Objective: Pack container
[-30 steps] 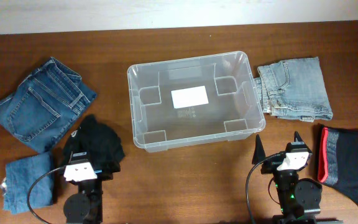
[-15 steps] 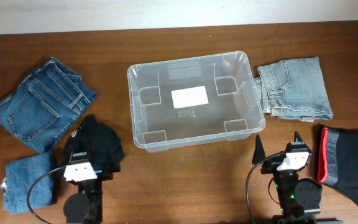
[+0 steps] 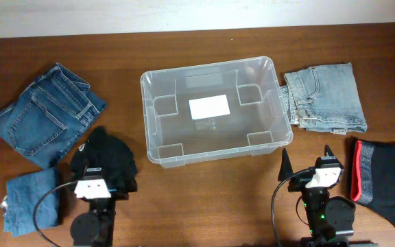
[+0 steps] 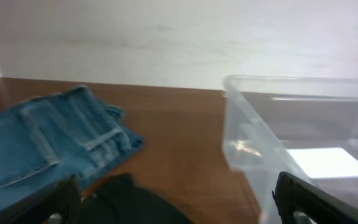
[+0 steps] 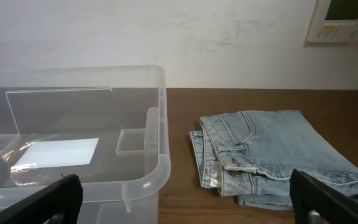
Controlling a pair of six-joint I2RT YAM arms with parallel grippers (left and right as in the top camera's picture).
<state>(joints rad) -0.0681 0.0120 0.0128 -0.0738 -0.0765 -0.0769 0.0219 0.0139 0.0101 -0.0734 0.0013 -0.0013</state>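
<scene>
I read this as a lab or test room, not a home. Bare white wall (image 5: 166, 37), with a beige control panel (image 5: 342, 18) mounted on it. Dark wood table (image 3: 204, 185) sits against that wall. Two arm bases (image 3: 328, 218) with loose black cables (image 3: 274, 206) stand at its near edge. Folded light jeans (image 3: 324, 96) and dark jeans (image 3: 46, 113) are laid out flat on either side of the container (image 3: 149, 137). It looks staged.

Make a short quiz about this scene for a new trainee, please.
1. True or false: a folded garment already lies inside the container.
2. What lies on the table just to the right of the container? A) light blue jeans B) a white towel C) a shoe
3. Fill in: the left pincer and the right pincer are both ____ (open or shut).
Key: 1 false, the container holds nothing but its white label; 2 A; 3 open.
</scene>
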